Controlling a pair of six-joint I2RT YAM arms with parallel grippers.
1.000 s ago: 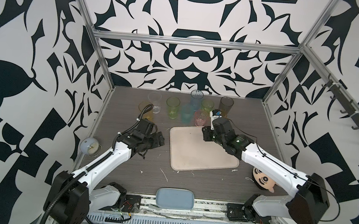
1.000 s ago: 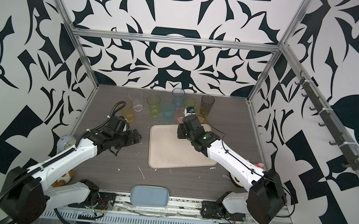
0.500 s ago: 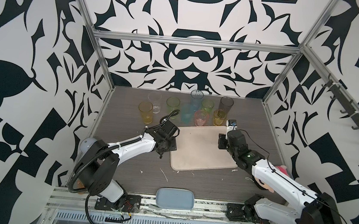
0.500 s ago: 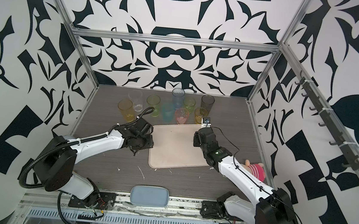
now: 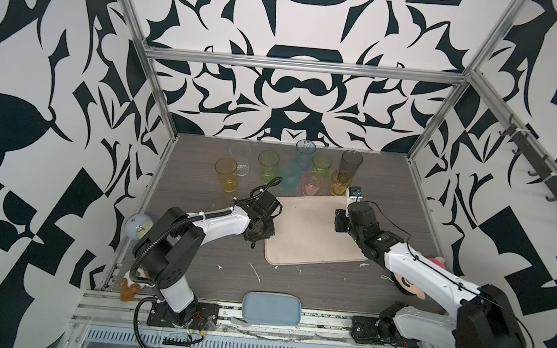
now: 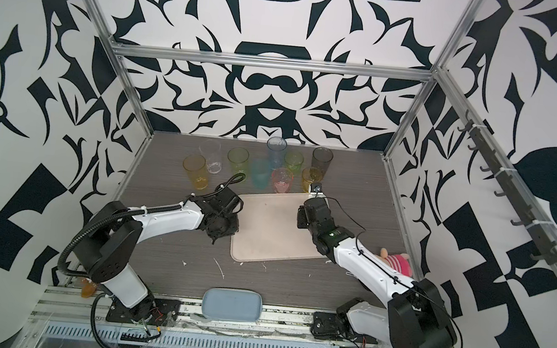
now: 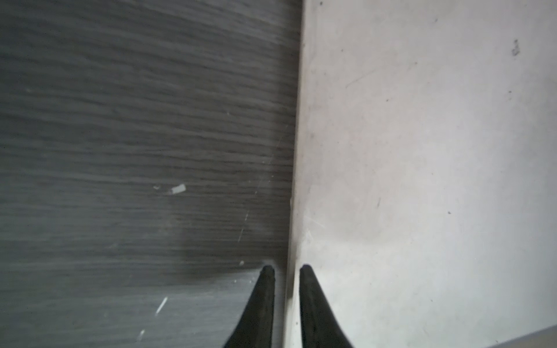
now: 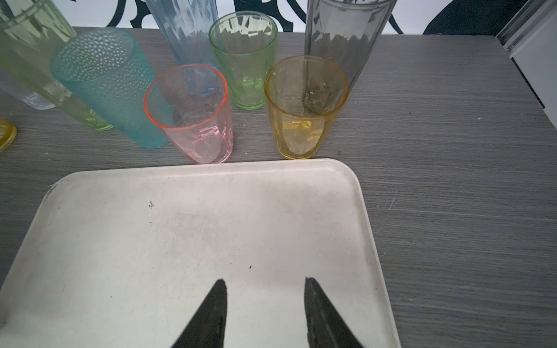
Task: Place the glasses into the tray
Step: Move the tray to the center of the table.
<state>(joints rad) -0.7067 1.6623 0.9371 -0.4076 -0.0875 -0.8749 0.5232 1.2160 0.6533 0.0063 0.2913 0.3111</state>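
— So, glasses [image 5: 311, 183]?
— Nine, upright on desk [image 5: 294, 284] beyond tray [image 5: 313, 234], far edge; none inside.
— Left claw [image 7: 286, 269]?
— Nearly together astride tray's edge, seemingly pinching it.
— Right claw [image 8: 264, 281]?
— Apart, empty, over tray's right side.

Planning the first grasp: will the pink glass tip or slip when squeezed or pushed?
Probably tippy: the pink glass narrows toward its base and stands empty. Likely light and slippery, its wall thin, glossy and see-through. Pushed sideways, it could knock the teal glass beside it.
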